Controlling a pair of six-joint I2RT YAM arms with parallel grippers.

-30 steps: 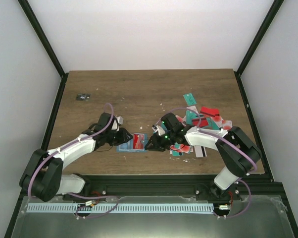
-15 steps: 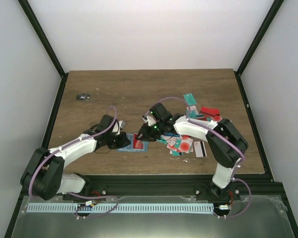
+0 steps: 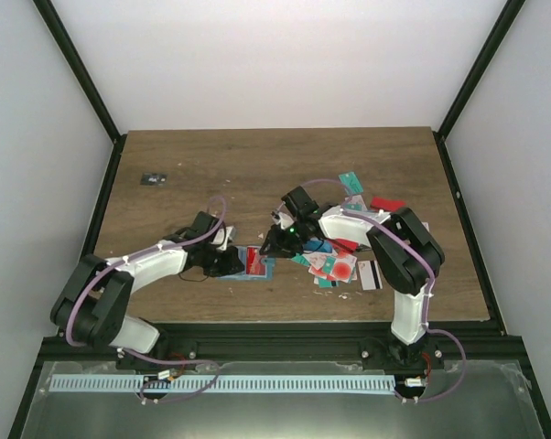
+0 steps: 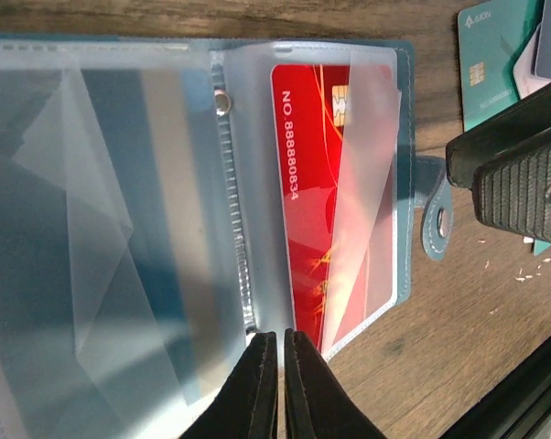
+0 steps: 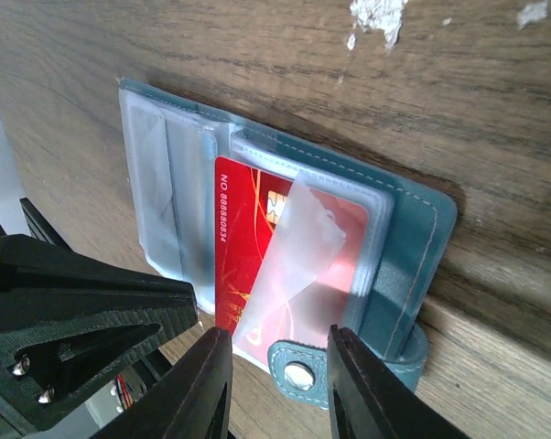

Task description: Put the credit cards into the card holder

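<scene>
The teal card holder (image 3: 263,268) lies open on the table. A red card (image 5: 248,247) sits partly under a clear sleeve flap in its right page, and also shows in the left wrist view (image 4: 321,192). My left gripper (image 3: 228,265) is shut, its tips (image 4: 282,334) pinching the near edge of the clear sleeves by the spine. My right gripper (image 3: 277,245) is open and empty, its tips (image 5: 277,334) straddling the holder's snap tab (image 5: 298,370). Several loose credit cards (image 3: 349,261) lie in a pile to the right.
A teal card (image 3: 351,182), a red card (image 3: 388,205) and a white card with a black stripe (image 3: 370,274) lie around the pile. A small dark object (image 3: 152,179) lies far left. A teal card (image 4: 491,69) lies just past the holder.
My right gripper has moved from the holder's right edge a little away from me and left, over its far right corner. My left gripper has come down at the holder. The red card stays in place.
</scene>
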